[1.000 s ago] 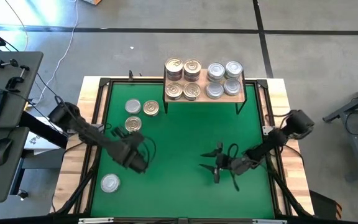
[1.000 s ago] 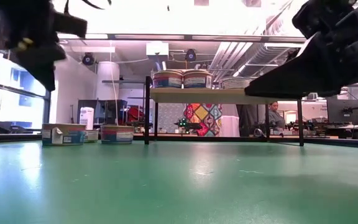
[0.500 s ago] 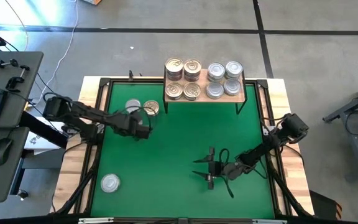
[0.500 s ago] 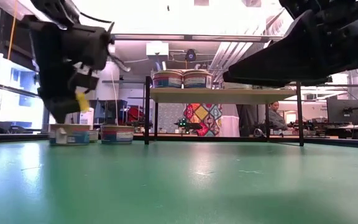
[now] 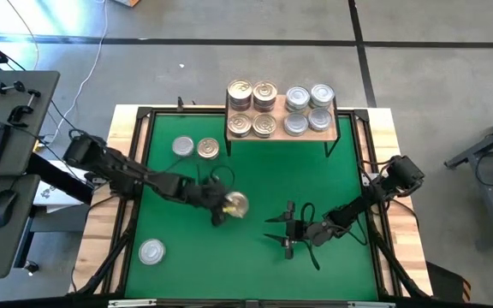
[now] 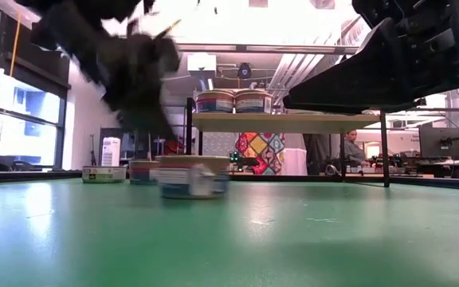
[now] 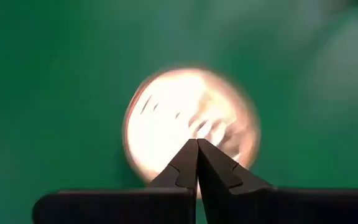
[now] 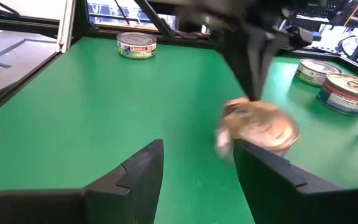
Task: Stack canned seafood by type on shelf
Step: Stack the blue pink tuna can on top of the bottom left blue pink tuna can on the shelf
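In the middle of the green table (image 5: 255, 171), a gold-lidded tin (image 5: 236, 203) lies flat, with the left hand (image 5: 219, 205) touching its left edge. The left hand's fingers are pressed fully together and hold nothing; in the left wrist view the joined tips (image 7: 197, 163) overlap the near rim of the tin (image 7: 191, 124), so I judge this hand to be pushing the tin, not carrying it.

The relation that counts: the tin lies directly between the two hands. The right hand (image 5: 286, 231) waits just to the tin's right and a little nearer the front edge, fingers parted about halfway with nothing between them, pointing left toward the tin. The right wrist view frames the tin (image 8: 260, 127) just beyond the gap, so the right arm seems best placed to grasp it. A round, flat tin has no long axis, so any approach across its width should serve.

The shelf (image 5: 282, 137) stands at the far edge: gold-lidded tins (image 5: 252, 107) on its left half, silver-lidded tins (image 5: 308, 109) on its right. Loose on the table are a silver-lidded tin (image 5: 183, 147) and a gold one (image 5: 208, 149) at far left, and another silver tin (image 5: 151, 251) at near left.

The high view gives the layout; the low view alone shows the tin (image 6: 193, 175) resting on the table rather than lifted.
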